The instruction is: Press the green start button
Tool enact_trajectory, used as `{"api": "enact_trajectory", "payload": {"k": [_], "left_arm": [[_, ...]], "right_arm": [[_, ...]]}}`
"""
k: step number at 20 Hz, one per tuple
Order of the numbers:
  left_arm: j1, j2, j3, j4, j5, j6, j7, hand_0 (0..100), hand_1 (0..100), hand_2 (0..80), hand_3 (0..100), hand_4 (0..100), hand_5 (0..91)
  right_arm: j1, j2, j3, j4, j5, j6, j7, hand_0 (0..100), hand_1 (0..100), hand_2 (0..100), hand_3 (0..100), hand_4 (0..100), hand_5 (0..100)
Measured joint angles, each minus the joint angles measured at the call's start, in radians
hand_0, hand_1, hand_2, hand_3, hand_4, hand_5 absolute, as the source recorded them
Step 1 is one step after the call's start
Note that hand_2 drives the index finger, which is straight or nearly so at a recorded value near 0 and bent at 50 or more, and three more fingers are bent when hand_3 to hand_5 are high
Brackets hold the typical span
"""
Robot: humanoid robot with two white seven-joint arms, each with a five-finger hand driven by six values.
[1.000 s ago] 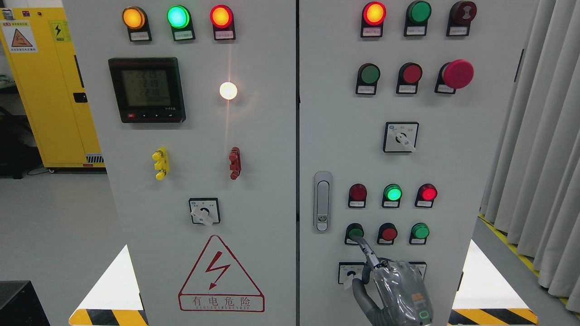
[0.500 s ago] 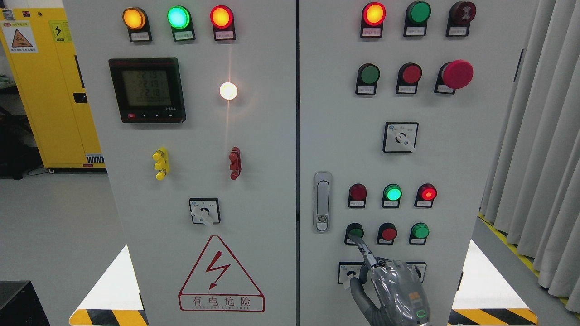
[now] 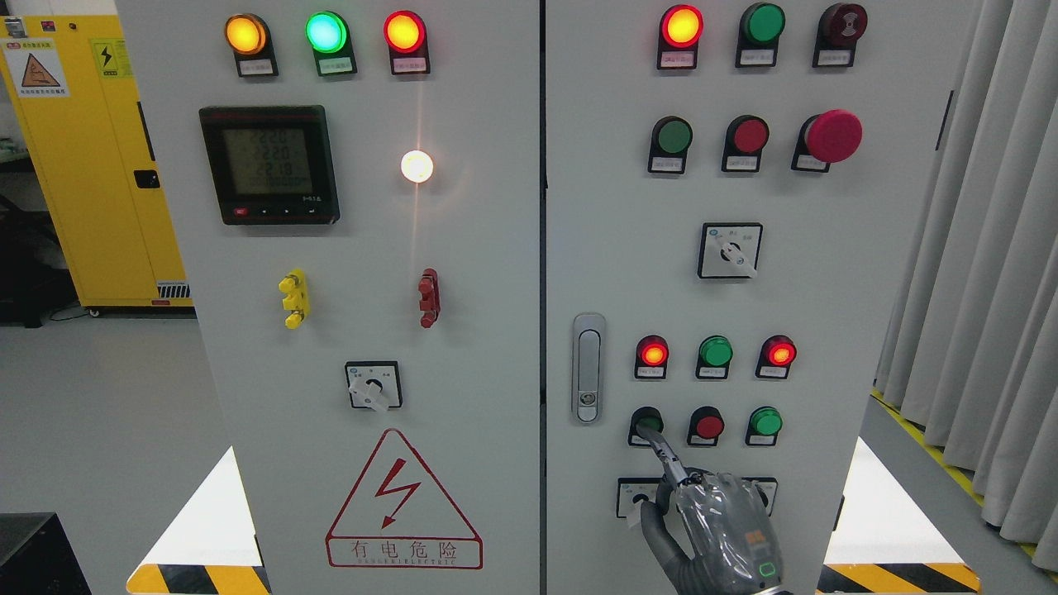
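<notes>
The right robot hand rises from the bottom edge at about 5 o'clock, its wrist cut off by the frame. One finger is stretched up toward 11 o'clock while the others are curled in against the palm, holding nothing. The fingertip touches the lower edge of the green button, the leftmost of three buttons low on the right cabinet door. The finger covers the button's bottom part and its label, so how far it is pushed in cannot be told.

At the button's 3 o'clock sit a red button and a second green one. Above them at 12 o'clock is a row of three lamps: the left lamp glows red, the middle lamp is dull green, the right lamp glows red. The hand hides most of the two switches in the row below; only their outer edges show. A door latch stands at the button's 10 o'clock.

The labels under all buttons are too small to read. The left arm does not show.
</notes>
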Motion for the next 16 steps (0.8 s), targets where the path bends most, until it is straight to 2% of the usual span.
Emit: {"api": "enact_trajectory", "payload": {"k": [4,11,16], "left_arm": [[0.000,0.000,0.000,0.000,0.000,0.000,0.000,12,56,0.0,0,0,0.0],[0.000,0.000,0.000,0.000,0.000,0.000,0.000,12,56,0.0,0,0,0.0],[0.000,0.000,0.000,0.000,0.000,0.000,0.000,12,56,0.0,0,0,0.0]], "right_arm": [[-0.001,0.000,-0.008,0.005,-0.003,-0.003,-0.005,73,95,0,75,83,88],[0.028,0.001,-0.010,-0.010,-0.049,-0.005,-0.007,80,96,0,75,82,88],[0.055,0.001,0.002,-0.041,-0.088,-0.016,-0.015,80,96,0,75,82,87]]}}
